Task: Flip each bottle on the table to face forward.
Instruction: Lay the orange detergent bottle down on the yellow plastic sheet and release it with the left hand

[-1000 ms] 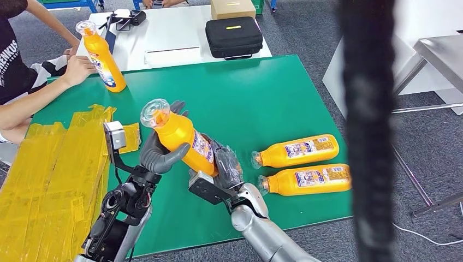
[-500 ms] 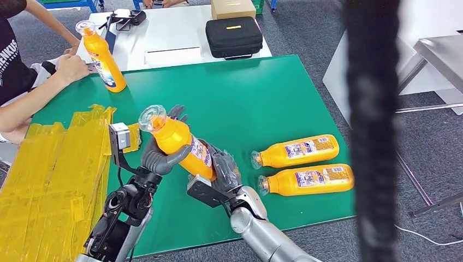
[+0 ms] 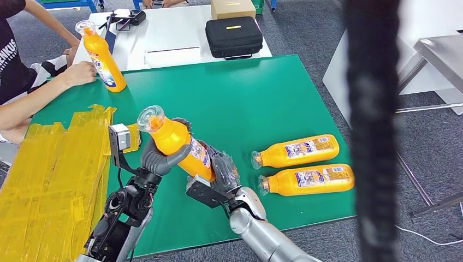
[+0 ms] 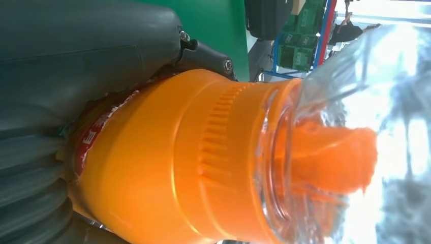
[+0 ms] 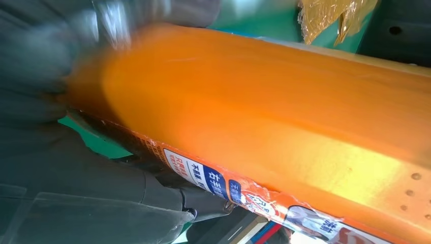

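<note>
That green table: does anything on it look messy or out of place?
Yes. Crumpled yellow plastic sheeting is heaped over the green table at its left end, and two orange bottles lie on their sides at the right.

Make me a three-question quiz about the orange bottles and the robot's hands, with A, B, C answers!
1. Where are the two lying bottles?
A. On the green table, to the robot's right
B. On the white table
C. On the floor

2. How many orange bottles are there in all?
A. Two
B. Four
C. Six

3. What holds the tilted bottle?
A. A person
B. Nothing
C. Both robot hands

Answers:
1. A: the two lying bottles rest side by side on the green table.
2. B: those two, the held bottle, and the upright bottle by a person's hand.
3. C: the left hand grips near its neck, the right hand its base.
</note>
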`<act>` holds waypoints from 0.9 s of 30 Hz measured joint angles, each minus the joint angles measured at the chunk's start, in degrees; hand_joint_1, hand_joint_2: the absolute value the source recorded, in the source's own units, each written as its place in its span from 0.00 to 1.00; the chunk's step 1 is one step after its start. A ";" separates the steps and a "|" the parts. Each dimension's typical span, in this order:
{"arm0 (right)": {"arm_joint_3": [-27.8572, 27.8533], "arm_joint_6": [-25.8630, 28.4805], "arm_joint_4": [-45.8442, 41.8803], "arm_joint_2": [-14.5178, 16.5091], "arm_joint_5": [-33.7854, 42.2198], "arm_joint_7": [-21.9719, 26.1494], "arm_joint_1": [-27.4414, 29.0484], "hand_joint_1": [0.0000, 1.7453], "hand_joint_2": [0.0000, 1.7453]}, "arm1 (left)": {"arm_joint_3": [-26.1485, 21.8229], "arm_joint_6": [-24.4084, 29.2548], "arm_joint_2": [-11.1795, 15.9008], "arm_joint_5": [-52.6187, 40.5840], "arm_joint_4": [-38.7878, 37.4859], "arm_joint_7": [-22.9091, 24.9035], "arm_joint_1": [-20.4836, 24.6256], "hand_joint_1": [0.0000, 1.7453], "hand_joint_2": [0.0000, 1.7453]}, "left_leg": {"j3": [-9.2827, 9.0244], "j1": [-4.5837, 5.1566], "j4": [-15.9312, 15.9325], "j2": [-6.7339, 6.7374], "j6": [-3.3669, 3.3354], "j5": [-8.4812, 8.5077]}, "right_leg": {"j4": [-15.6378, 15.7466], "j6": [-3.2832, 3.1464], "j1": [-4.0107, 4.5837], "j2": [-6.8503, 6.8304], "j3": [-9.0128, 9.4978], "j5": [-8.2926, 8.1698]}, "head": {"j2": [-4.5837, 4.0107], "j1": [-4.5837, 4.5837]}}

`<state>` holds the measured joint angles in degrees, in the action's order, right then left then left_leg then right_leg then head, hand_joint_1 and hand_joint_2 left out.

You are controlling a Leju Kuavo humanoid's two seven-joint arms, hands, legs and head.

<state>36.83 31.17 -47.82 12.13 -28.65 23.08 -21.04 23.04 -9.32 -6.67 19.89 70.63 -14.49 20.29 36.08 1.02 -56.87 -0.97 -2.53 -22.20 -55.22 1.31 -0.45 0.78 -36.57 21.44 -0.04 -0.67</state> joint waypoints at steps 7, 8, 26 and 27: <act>0.22 0.54 -0.33 0.04 1.14 0.30 0.01 1.00 1.00 | -0.50 0.67 -0.09 -0.16 0.61 -0.01 -0.20 1.00 1.00 | 0.00 0.00 0.00 0.00 0.00 0.00 | 0.00 0.00 0.00 0.00 0.00 0.00 | 0.00 -0.01; 0.23 0.71 -0.51 0.03 1.31 0.35 0.03 1.00 1.00 | -0.54 0.92 -0.13 -0.31 0.74 -0.01 -0.20 1.00 1.00 | 0.00 0.00 0.00 0.00 0.00 0.00 | 0.00 0.00 0.00 0.00 0.00 0.00 | 0.00 0.00; -0.78 4.73 -32.42 -6.04 4.29 5.14 10.11 0.00 1.00 | -2.58 41.06 1.95 -49.79 1.10 -1.20 3.84 1.00 1.00 | 0.07 0.00 0.00 0.01 -0.01 0.01 | 0.00 0.00 0.00 0.00 -0.07 0.00 | 0.00 0.00; -0.97 4.76 -34.59 -6.72 4.17 5.19 10.82 0.00 1.00 | -3.31 43.54 2.26 -54.48 0.35 -0.17 4.33 1.00 1.00 | 0.07 0.00 0.00 0.00 -0.01 0.01 | 0.00 0.00 0.00 -0.01 -0.07 0.00 | 0.00 0.00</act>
<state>35.86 35.93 -82.41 5.41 -24.47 28.27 -10.23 19.73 34.22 -4.41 -34.59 70.99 -14.65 24.62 36.15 1.02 -56.87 -0.97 -2.54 -22.20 -55.22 1.31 -0.45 0.78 -36.64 21.44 -0.04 -0.67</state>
